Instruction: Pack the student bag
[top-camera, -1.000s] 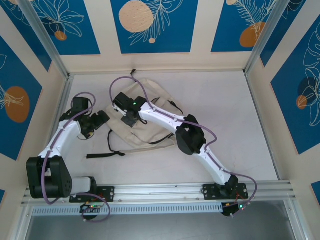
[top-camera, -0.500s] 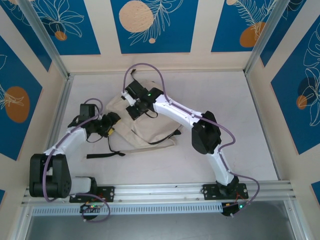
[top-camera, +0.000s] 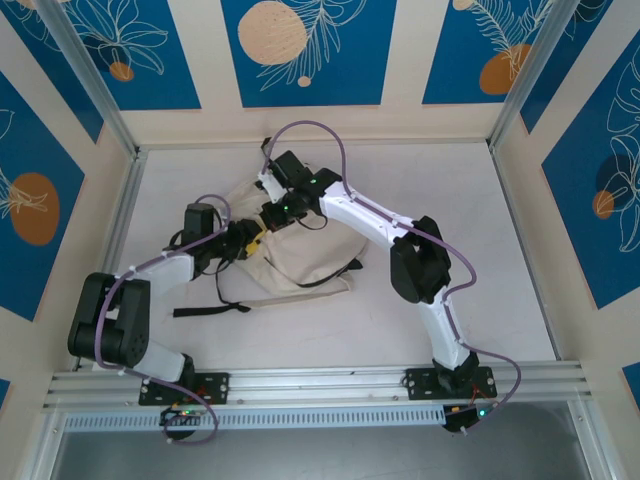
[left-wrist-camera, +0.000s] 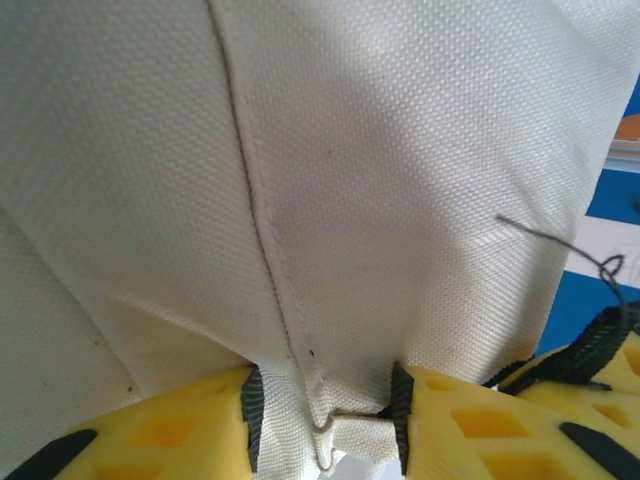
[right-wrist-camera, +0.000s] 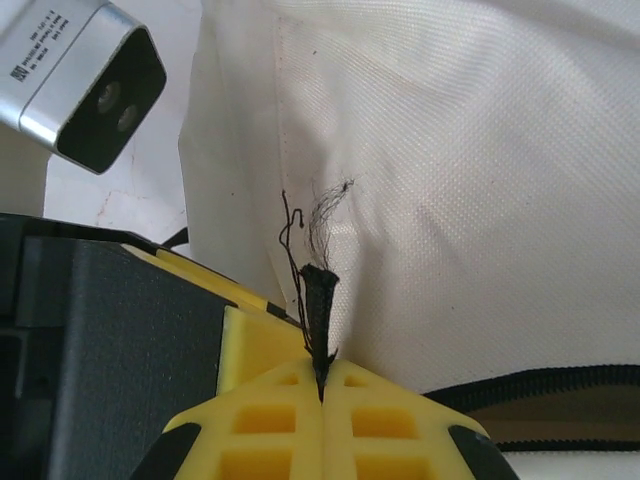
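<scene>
The student bag (top-camera: 290, 272), cream fabric with black straps, lies at the table's middle left. My left gripper (top-camera: 252, 240) is at the bag's upper left edge. In the left wrist view its yellow jaws (left-wrist-camera: 325, 405) are closing around a seamed fold of the cream fabric (left-wrist-camera: 380, 150), not yet shut on it. My right gripper (top-camera: 272, 220) sits just behind it, over the bag's top. In the right wrist view it (right-wrist-camera: 322, 375) is shut on a frayed black strap end (right-wrist-camera: 318, 300) that sticks up beside the bag wall (right-wrist-camera: 480, 150).
Loose black straps (top-camera: 210, 310) trail from the bag toward the front left. The left arm's camera housing (right-wrist-camera: 85, 85) is close beside my right gripper. Black zipper trim (right-wrist-camera: 560, 385) runs along the bag. Metal frame rails (top-camera: 125, 220) border the table.
My left arm swung right to the bag and its jaws are closing around the fabric. My right gripper, still shut, rose with the bag's top.
</scene>
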